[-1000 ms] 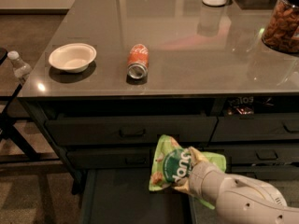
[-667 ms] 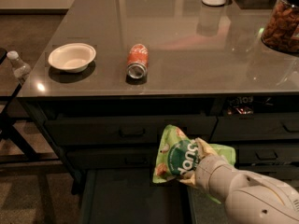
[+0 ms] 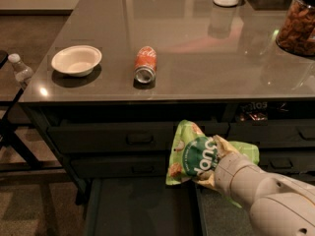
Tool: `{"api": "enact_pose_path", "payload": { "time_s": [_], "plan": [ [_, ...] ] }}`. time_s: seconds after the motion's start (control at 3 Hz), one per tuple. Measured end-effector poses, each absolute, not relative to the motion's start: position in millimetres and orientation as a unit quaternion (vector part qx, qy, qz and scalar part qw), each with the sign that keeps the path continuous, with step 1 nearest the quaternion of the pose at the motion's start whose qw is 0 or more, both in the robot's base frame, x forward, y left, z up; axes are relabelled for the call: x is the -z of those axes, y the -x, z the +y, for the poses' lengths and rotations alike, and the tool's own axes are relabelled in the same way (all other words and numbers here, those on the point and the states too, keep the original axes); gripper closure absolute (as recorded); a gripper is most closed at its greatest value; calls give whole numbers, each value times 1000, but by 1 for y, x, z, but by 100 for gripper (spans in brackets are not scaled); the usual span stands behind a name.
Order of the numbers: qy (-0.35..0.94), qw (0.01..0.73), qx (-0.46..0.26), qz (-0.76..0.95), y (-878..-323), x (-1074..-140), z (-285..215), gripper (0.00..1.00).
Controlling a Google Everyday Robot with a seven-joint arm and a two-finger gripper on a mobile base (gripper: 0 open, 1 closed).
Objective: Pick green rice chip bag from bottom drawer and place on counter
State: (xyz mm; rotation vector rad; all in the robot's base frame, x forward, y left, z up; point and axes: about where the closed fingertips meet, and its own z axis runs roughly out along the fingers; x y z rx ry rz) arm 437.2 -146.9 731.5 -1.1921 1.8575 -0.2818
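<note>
1. The counter (image 3: 197,58) spreads above and beyond the gripper (image 3: 215,157), which hangs before the drawer fronts.
2. The bottom drawer (image 3: 142,205) stands pulled out, below the gripper and to its left.
3. The green rice chip bag (image 3: 194,154) is clamped in the gripper, held aloft above the drawer, logo towards the camera.
4. A white bowl (image 3: 76,60) sits on the counter, far up and left of the gripper.
5. A red soda can (image 3: 145,64) lies on its side, up-left of the gripper, nearer than the bowl.
</note>
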Motion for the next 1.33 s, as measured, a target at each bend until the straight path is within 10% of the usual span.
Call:
{"api": "enact_pose_path", "payload": {
  "time_s": [1.33],
  "plan": [
    [443,494,214,717,-508,-873,-225,100]
  ]
}}
